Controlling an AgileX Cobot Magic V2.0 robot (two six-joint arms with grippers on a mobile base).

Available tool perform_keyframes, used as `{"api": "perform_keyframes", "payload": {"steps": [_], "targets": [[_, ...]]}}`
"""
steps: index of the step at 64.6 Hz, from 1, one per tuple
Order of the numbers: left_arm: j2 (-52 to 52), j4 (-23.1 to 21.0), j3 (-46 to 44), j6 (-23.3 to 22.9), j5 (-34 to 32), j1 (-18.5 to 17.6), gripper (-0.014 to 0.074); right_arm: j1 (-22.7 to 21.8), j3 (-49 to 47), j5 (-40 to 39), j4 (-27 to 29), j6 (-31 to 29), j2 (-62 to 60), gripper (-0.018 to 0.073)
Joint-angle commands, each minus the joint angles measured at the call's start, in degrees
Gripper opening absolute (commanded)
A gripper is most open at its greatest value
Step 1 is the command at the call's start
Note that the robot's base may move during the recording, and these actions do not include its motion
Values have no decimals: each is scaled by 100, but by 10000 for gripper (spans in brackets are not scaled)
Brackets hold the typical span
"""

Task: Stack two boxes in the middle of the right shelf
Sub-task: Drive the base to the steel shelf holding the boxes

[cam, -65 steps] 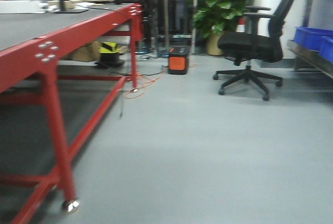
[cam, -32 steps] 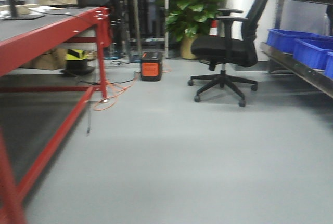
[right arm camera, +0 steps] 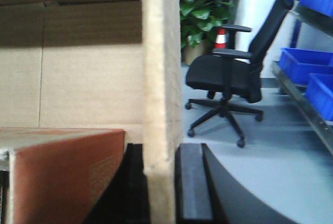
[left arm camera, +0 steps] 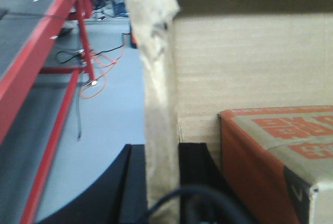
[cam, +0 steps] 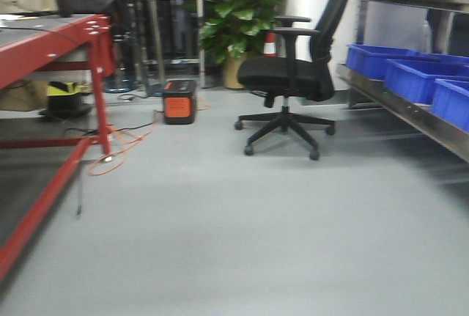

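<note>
Left wrist view: the left gripper (left arm camera: 162, 151) pinches the upright wall of the cardboard box (left arm camera: 244, 68). You see 1 black finger (left arm camera: 132, 182) pressed against each face of the frayed wall edge. Inside the box, just beside that wall, lies a printed carton (left arm camera: 281, 135) with orange lettering on top.

Right wrist view: the right gripper (right arm camera: 162, 148) clamps the opposite wall of the same box in the same way, with the wall standing upright between its 2 black fingers (right arm camera: 192, 182). The carton shows here as a reddish-brown face at lower left.

Front view: you cannot see the box or either arm. The shelf (cam: 370, 87) runs along the right edge and carries 3 blue bins (cam: 410, 78) on its steel lip. An office chair (cam: 293, 74) stands on the grey floor near the shelf. A red-framed table (cam: 44, 45) fills the left side, with an orange cable (cam: 117, 151) coiled by its leg. An orange-and-black unit (cam: 179, 102) sits in front of a potted plant (cam: 238, 8).
</note>
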Motion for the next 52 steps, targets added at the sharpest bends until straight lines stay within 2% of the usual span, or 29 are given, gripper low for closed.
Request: {"api": "perform_keyframes", "payload": {"steps": [1,52], "targets": [[-57,291,-52,-13,11,33,-111,-22,-97,-596,-132,54,-110,-154],[-57,314,-52,-13,11,33,-111,-22,-97,-596,-132,54,-110,-154]]}}
